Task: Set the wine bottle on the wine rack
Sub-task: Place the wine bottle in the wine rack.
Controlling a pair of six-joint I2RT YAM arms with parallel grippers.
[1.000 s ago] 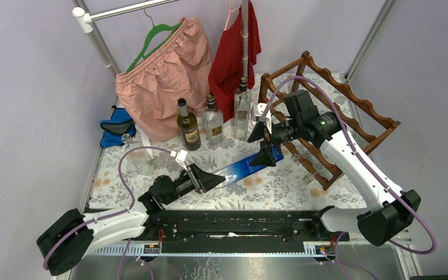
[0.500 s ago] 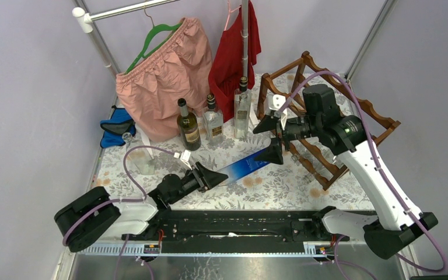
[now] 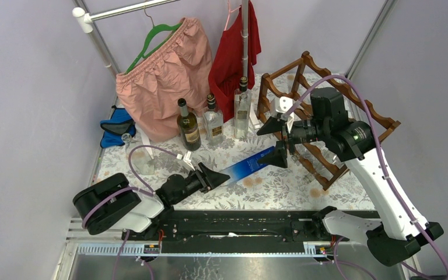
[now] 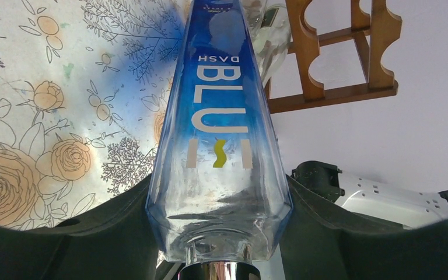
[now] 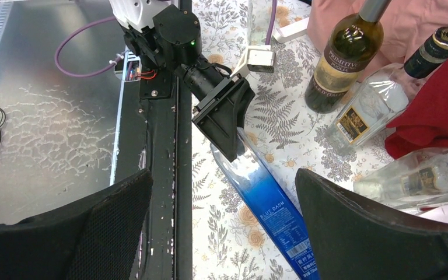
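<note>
Firmly closed, the left tool (image 3: 213, 175) grips the wine bottle (image 3: 249, 164) at its shoulder, just past the neck. The bottle, tall blue faceted glass, stretches away from this tool toward the wine rack (image 3: 353, 105), low over the floral-printed counter (image 3: 280, 188). Whether its base rests there is unclear. Over that far end hangs the right tool (image 3: 276, 142), jaws wide apart, holding nothing. Glass like this is probably heavy, rigid, slick and breakable, so a second hold across the flat sides near the base seems wise. Beyond the left tool, three other bottles (image 3: 213, 123) stand upright. Behind them, clothes (image 3: 163, 76) hang from a rail (image 3: 128, 9), crowding that side.
</note>
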